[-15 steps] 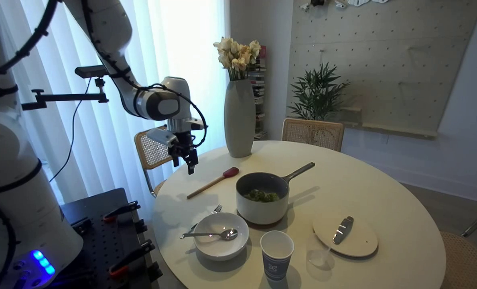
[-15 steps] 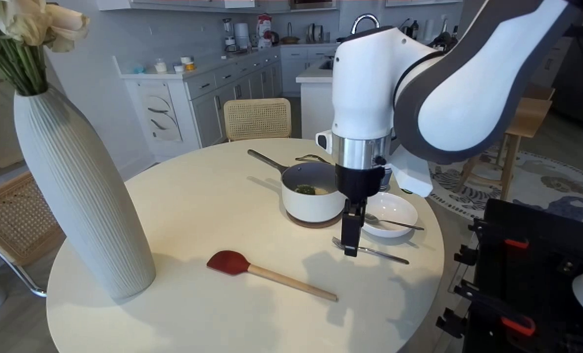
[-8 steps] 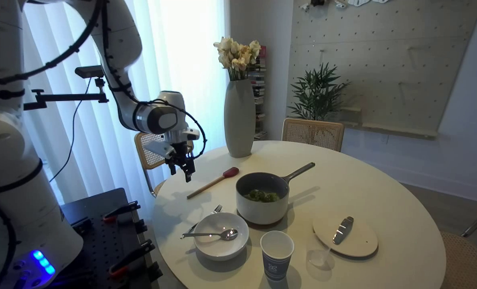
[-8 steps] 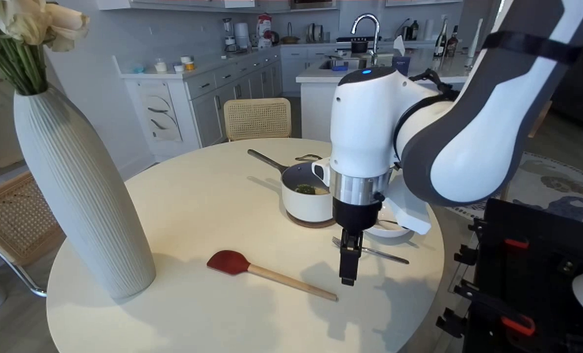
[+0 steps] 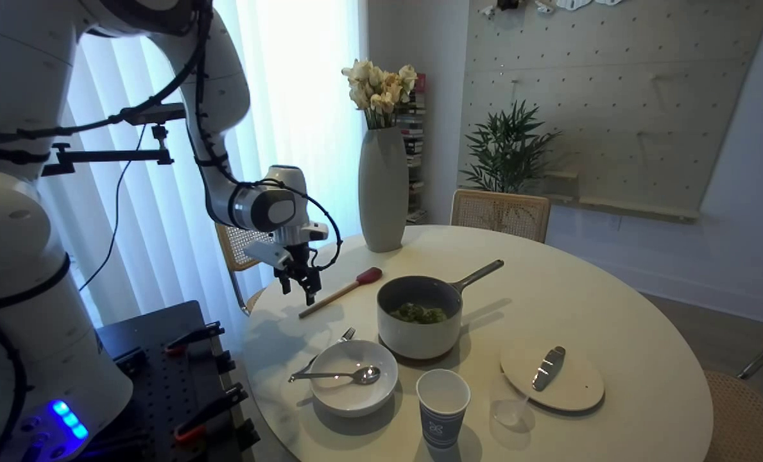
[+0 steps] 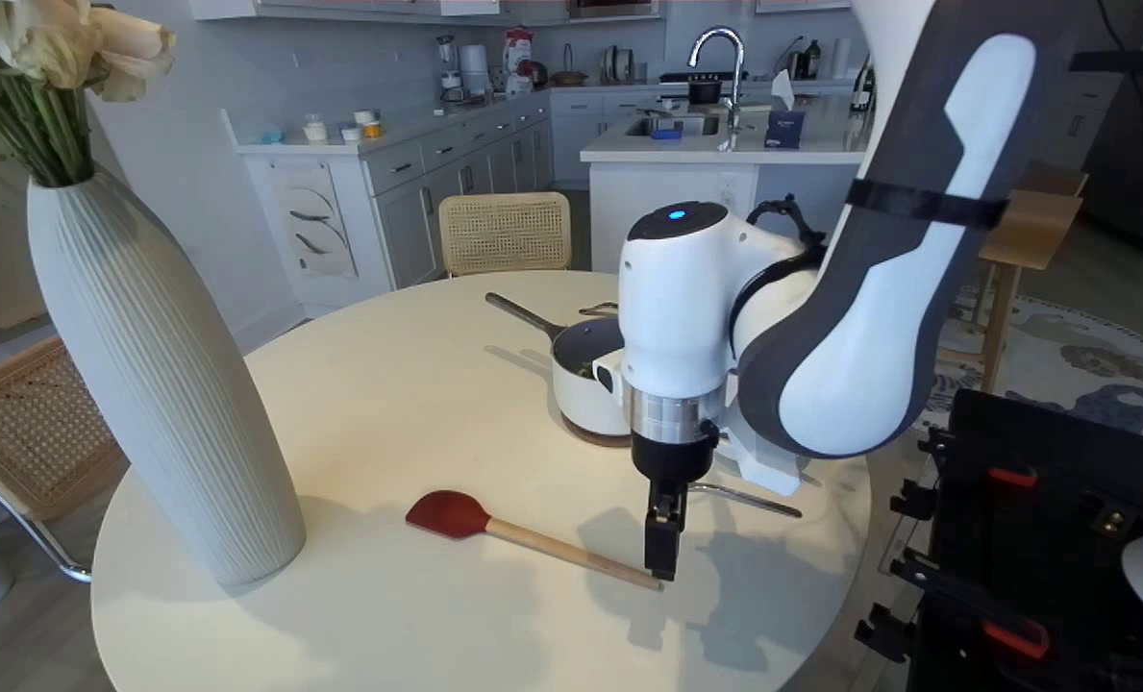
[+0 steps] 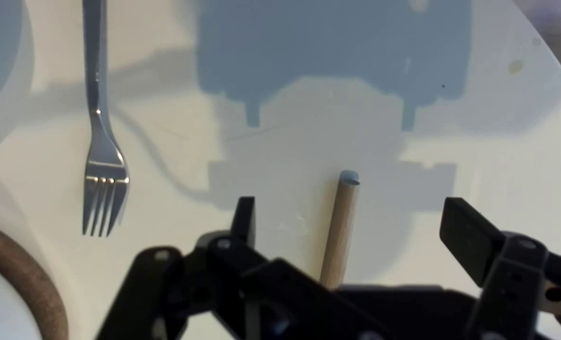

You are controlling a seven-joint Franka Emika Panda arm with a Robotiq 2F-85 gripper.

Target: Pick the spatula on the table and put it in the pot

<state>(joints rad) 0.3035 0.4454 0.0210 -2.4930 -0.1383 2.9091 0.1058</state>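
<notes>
The spatula lies flat on the round white table (image 5: 644, 333), with a red head and wooden handle (image 5: 335, 299); it also shows in an exterior view (image 6: 571, 553). The white pot (image 5: 418, 335) with a grey inside and long handle stands on a brown trivet, holding green food; it is partly behind the arm in an exterior view (image 6: 585, 396). My gripper (image 5: 298, 295) is open and empty, low over the handle's end, and appears above it in an exterior view (image 6: 660, 567). In the wrist view the handle end (image 7: 340, 226) lies between the spread fingers (image 7: 349, 215), apart from both.
A fork (image 7: 103, 160) lies left of the gripper in the wrist view. A white bowl (image 5: 354, 404) with a spoon, a paper cup (image 5: 442, 417), a clear cup (image 5: 509, 414) and a board (image 5: 580, 385) with a knife stand nearer. A tall vase (image 6: 167, 384) stands beyond the spatula's head.
My gripper has moved down toward the table and over the end of the spatula's handle. It stays open. The spatula and pot have not moved.
</notes>
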